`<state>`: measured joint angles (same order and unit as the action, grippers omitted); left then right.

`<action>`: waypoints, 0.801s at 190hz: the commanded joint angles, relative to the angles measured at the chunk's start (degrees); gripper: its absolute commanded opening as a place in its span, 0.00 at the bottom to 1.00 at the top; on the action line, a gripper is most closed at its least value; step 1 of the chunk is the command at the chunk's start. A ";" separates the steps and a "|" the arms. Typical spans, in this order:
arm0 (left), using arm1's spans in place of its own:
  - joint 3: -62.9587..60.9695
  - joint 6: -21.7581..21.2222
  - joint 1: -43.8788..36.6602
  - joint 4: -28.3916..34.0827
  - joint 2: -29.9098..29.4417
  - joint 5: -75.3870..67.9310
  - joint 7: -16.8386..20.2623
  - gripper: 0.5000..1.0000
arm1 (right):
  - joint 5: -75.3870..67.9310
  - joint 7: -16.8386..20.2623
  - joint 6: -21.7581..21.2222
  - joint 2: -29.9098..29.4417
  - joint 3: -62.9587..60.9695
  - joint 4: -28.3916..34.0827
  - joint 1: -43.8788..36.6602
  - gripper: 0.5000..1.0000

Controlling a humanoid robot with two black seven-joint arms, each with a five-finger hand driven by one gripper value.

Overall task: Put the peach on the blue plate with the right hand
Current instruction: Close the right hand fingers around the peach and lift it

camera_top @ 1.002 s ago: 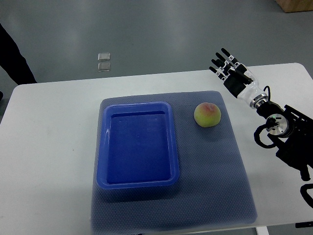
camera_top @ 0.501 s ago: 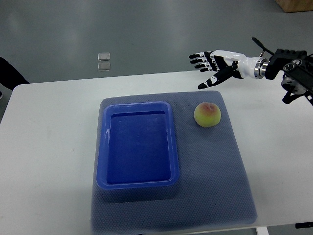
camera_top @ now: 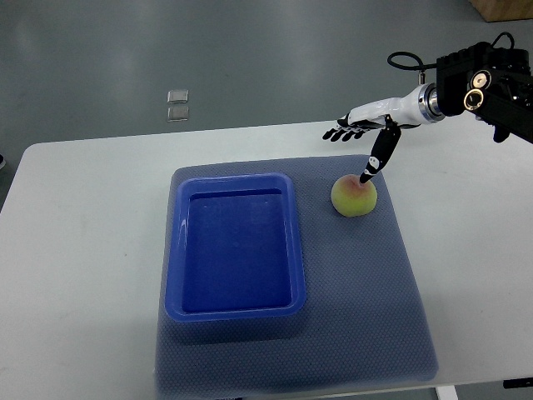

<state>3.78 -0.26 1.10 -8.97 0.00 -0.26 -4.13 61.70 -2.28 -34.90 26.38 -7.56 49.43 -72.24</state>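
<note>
Well, the room is mostly bare grey floor (camera_top: pixel 250 50), smooth and a little shiny, with a sliver of something brown like cardboard (camera_top: pixel 504 8) cut off at the far right corner and two small clear square objects (camera_top: pixel 176 104) lying on the floor, one just beside the other, beyond the table's far edge. The white table (camera_top: pixel 75 250) fills the lower part of what I can see, and one dark blue textured mat (camera_top: pixel 366 308) is spread across its middle. On the left half of that mat sits the one blue plate (camera_top: pixel 172 250), really a rectangular tray with raised walls, and nothing lies inside it. There is one peach (camera_top: pixel 354 197), yellow-green with a pink blush on top, resting on the mat just to the right of the tray's far right corner, apart from its rim. One arm comes in from the right edge, black at the wrist and white toward the right hand (camera_top: pixel 366 137); its fingers (camera_top: pixel 340 132) are stretched out flat and spread, gripping nothing, while the thumb points down with its dark tip at the top of the peach, touching or nearly so.
</note>
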 commanded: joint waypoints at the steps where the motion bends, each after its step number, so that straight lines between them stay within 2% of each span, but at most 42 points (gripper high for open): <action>1: 0.00 0.00 -0.31 0.00 0.00 -0.01 0.00 1.00 | 0.09 -0.44 2.20 -0.46 0.09 0.05 2.72 0.91; 9: 0.00 0.00 -0.31 0.00 0.00 -0.01 0.00 1.00 | 0.09 -0.44 2.20 -0.46 0.09 0.05 2.72 0.91; 10: -0.09 0.00 -0.31 -0.08 0.00 -0.01 0.00 1.00 | 0.79 -0.53 3.77 -0.89 0.18 0.05 3.68 0.91; 18: -0.09 0.00 -0.31 -0.08 0.00 -0.01 0.00 1.00 | 1.15 -0.53 4.57 -1.07 0.27 0.05 4.39 0.91; 44: -0.18 0.00 -0.31 -0.17 0.00 -0.01 0.00 1.00 | 1.32 -0.53 5.45 -1.25 0.97 0.05 4.66 0.91; 45: -0.18 0.00 -0.31 -0.17 0.00 -0.01 0.00 1.00 | 1.41 -0.53 6.50 -1.25 1.66 0.05 5.00 0.91; 66: -0.18 0.00 -0.31 -0.17 0.00 -0.01 0.00 1.00 | 3.08 -0.62 9.14 -1.33 3.16 0.05 5.53 0.91; 83: -0.18 0.00 -0.31 -0.17 0.00 -0.01 0.00 1.00 | 3.08 -0.62 9.15 -1.33 3.17 0.05 5.54 0.91; 84: -0.18 0.08 -0.31 -0.17 0.00 -0.01 0.00 1.00 | 4.30 -0.62 10.97 -1.33 3.43 0.05 6.41 0.91; 152: -0.18 0.00 -0.31 -0.17 0.00 -0.01 0.00 1.00 | 4.40 -1.41 13.28 -1.33 3.43 0.05 8.35 0.89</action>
<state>3.60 -0.17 0.79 -9.14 0.00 -0.26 -4.13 66.08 -3.51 -22.16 25.14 -4.13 49.48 -64.32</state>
